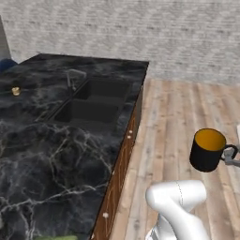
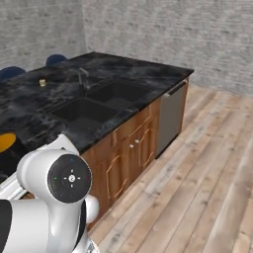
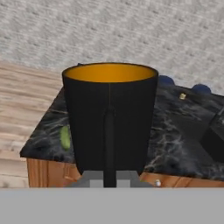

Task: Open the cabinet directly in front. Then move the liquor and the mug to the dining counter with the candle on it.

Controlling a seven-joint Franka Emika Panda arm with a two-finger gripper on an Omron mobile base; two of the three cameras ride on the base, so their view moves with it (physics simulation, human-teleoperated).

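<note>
Your claw (image 3: 109, 177) is gripping the black mug (image 1: 209, 150) by its handle, holding it upright in the air over the wooden floor (image 1: 173, 117) beside the worktop (image 1: 42, 154), its yellow-orange interior showing no contents.

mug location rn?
The mug is held by its handle in the gripper, in the air over the wooden floor, right of the dining counter.

A whitish brick wall (image 1: 187, 37) closes the far side of the room. Pale wooden floor planks (image 2: 207, 188) stretch to the right. Two dark-blue stools (image 2: 55, 59) stand at the far left.
</note>
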